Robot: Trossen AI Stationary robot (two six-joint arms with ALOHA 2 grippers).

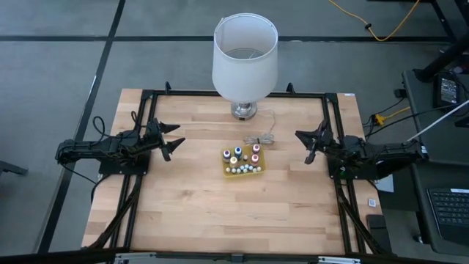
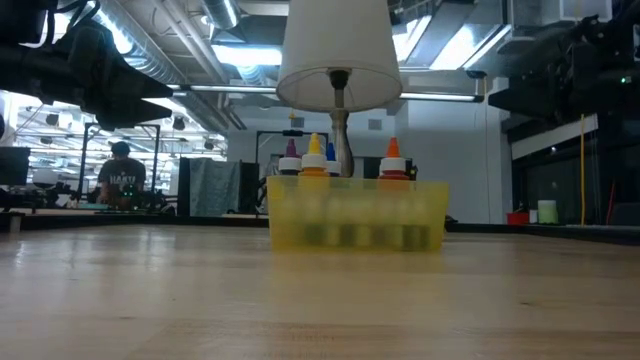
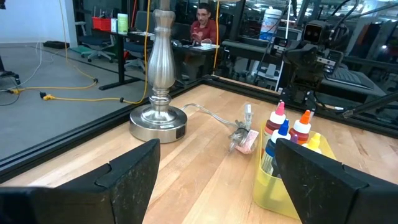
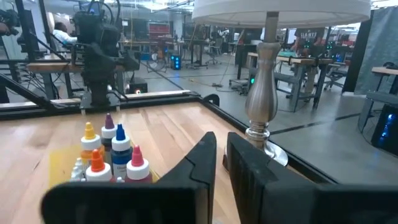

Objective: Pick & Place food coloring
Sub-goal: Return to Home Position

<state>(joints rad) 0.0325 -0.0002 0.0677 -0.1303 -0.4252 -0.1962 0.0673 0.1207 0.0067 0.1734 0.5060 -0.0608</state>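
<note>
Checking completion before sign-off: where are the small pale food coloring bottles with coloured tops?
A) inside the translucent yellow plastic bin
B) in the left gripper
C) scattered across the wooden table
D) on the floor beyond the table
A: the food coloring bottles stand together inside the yellow bin at the middle of the table.

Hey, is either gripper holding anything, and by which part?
Nothing is held. Left gripper and right gripper sit empty, apart from the food coloring bottles in the yellow bin.

Both arms sit folded low, facing each other; the left hand (image 1: 176,136) gapes wide, the right hand (image 1: 304,144) is pinched nearly closed.
</note>
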